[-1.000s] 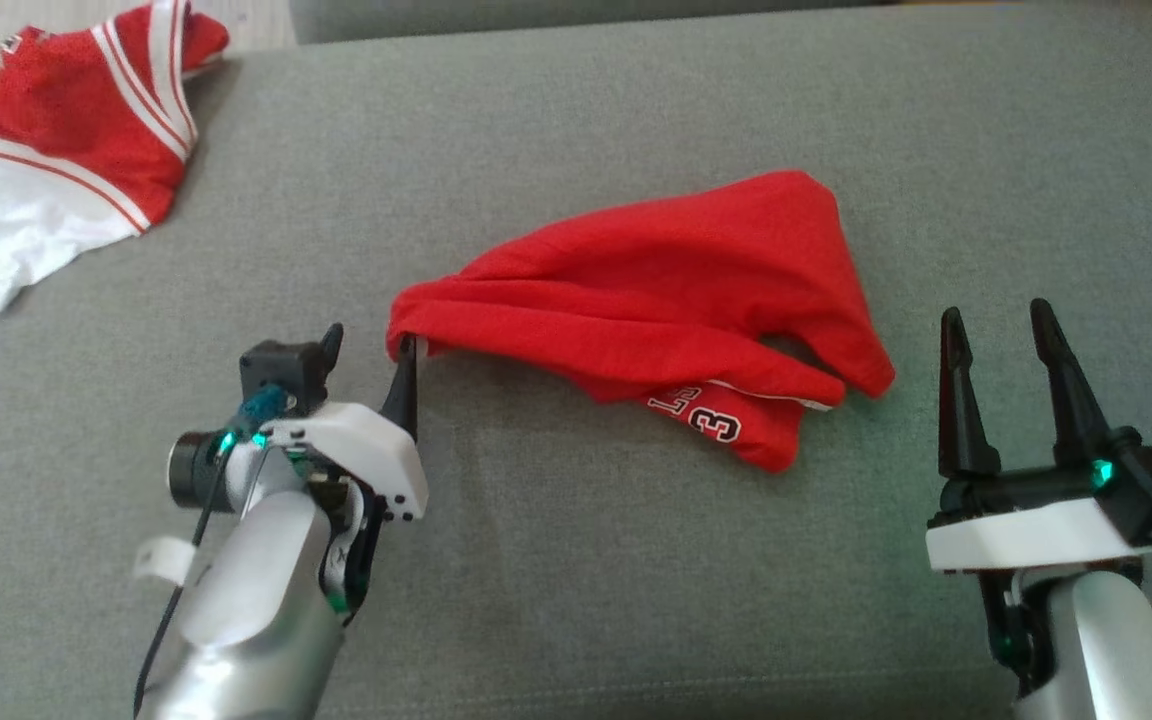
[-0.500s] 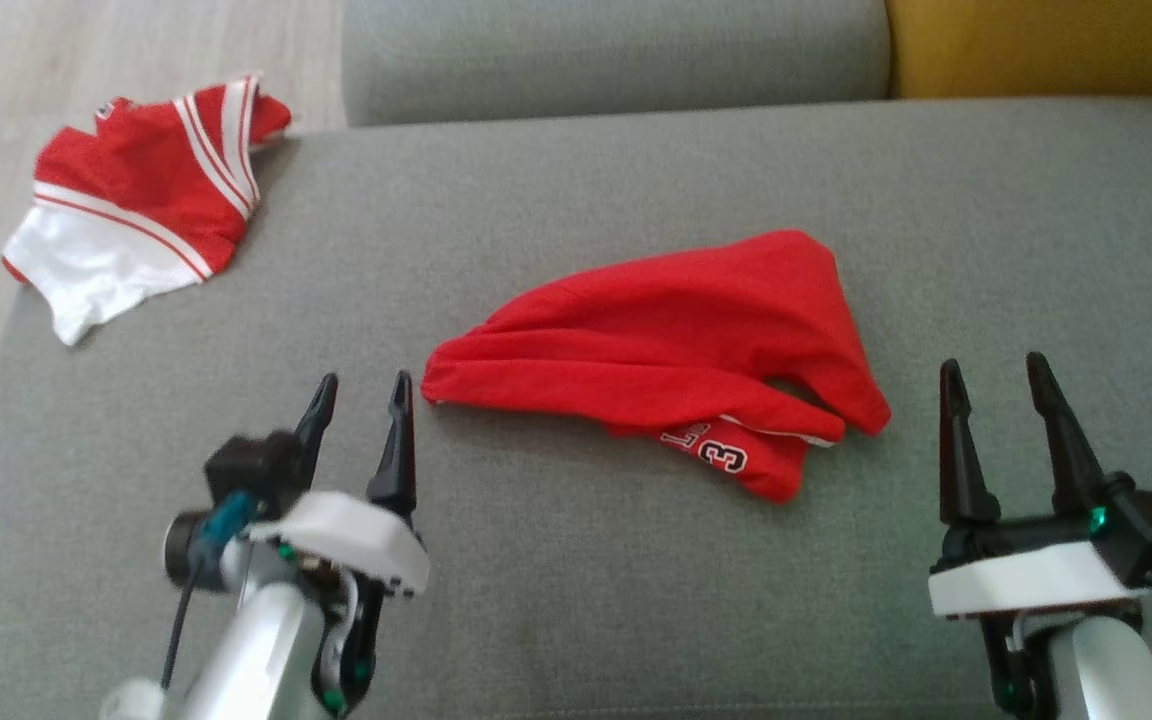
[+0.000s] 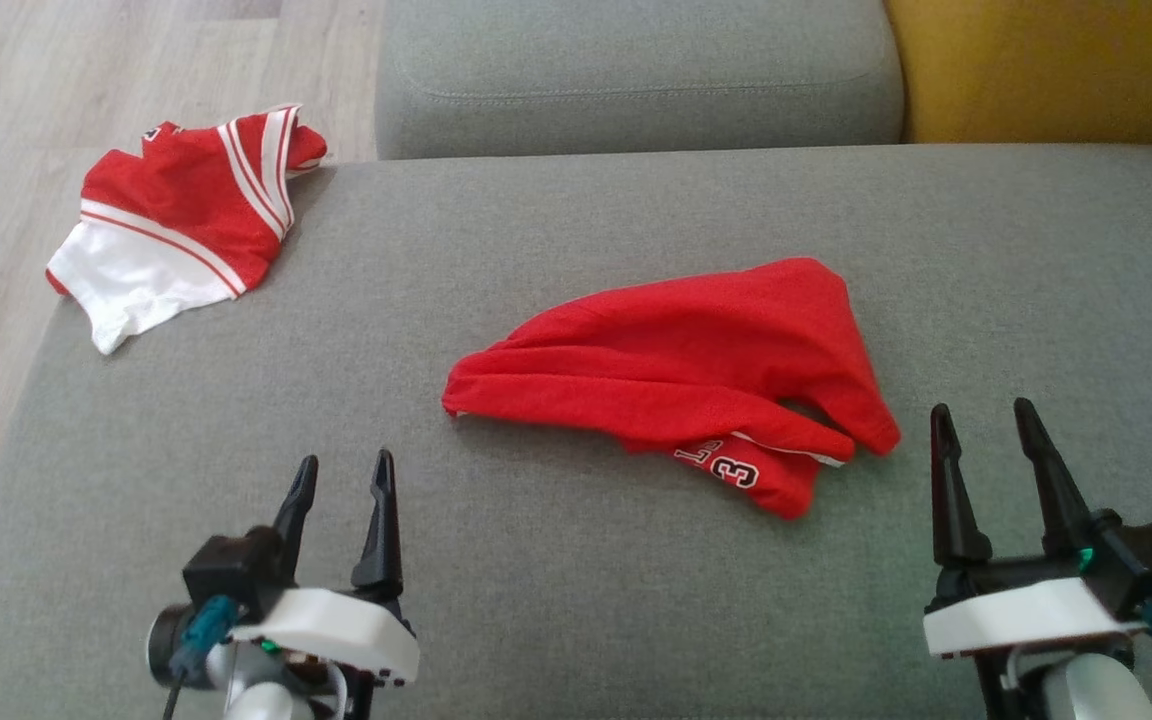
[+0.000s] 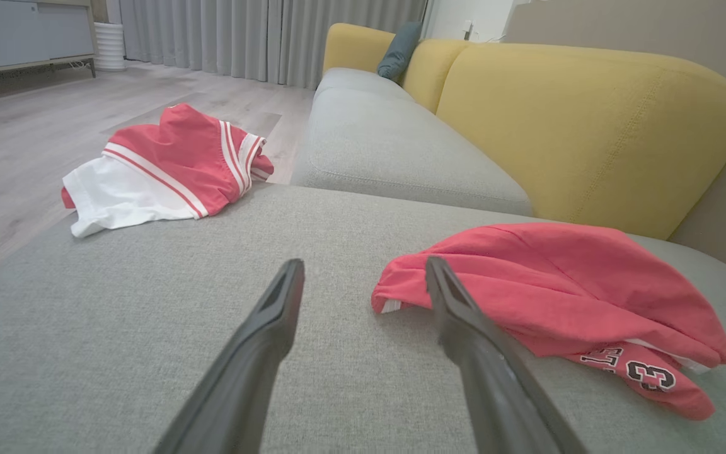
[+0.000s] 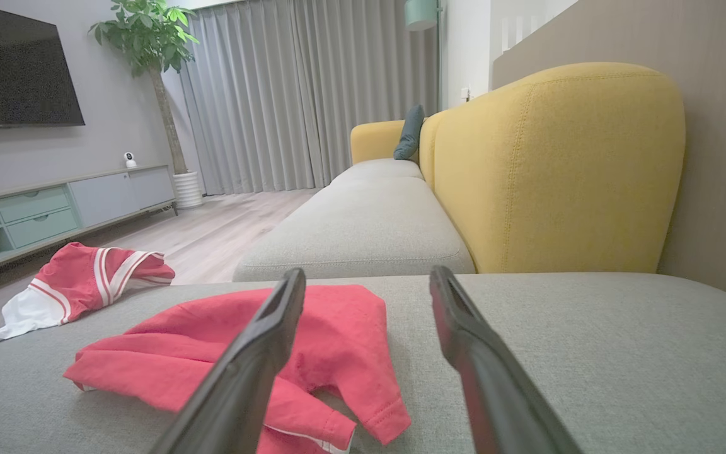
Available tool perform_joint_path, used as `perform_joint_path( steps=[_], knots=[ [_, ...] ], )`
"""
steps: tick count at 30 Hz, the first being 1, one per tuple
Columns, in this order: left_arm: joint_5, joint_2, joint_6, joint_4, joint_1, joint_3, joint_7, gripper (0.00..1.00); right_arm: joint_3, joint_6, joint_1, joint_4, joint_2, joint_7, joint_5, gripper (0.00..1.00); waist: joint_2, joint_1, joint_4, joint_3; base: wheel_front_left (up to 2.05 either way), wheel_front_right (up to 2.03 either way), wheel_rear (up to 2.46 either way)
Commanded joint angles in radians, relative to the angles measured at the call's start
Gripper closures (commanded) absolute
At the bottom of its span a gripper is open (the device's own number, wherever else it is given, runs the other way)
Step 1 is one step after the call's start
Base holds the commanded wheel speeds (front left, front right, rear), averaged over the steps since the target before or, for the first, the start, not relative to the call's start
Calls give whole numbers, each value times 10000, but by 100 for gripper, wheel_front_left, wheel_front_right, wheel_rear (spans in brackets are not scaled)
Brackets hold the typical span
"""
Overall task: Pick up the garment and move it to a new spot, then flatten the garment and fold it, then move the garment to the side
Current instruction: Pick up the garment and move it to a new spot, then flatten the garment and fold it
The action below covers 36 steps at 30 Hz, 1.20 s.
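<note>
The red garment (image 3: 676,390) lay bunched near the middle of the grey sofa seat (image 3: 556,590), long axis running left to right, narrow end toward the left gripper (image 3: 344,462). Left gripper and right gripper (image 3: 981,408) stood spread wide, empty, clear of the cloth.

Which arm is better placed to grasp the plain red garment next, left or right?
Probably right: the right gripper stands open just beside one end of the red garment, while the left gripper sits farther from the other end.
</note>
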Motion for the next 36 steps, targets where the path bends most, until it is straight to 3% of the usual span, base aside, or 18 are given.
perform_joint_path(
  steps=[1, 25, 36],
  knots=[
    [71, -31, 15, -330, -293, 390, -123, 0, 278, 75, -107, -291, -52, -107, 103, 0, -1, 1, 16, 0, 0, 0, 0],
    [586, -117, -198, 238, -660, 289, -124, 0, 337, 75, -257, -320, -52, -107, 82, 0, -1, 1, -162, 409, 0, 0, 0],
    [1676, 114, -554, 2403, -2637, -655, -74, 0, 426, 75, -725, -417, -52, -107, 39, 0, -1, 1, -706, 1572, 0, 0, 0]
  ],
)
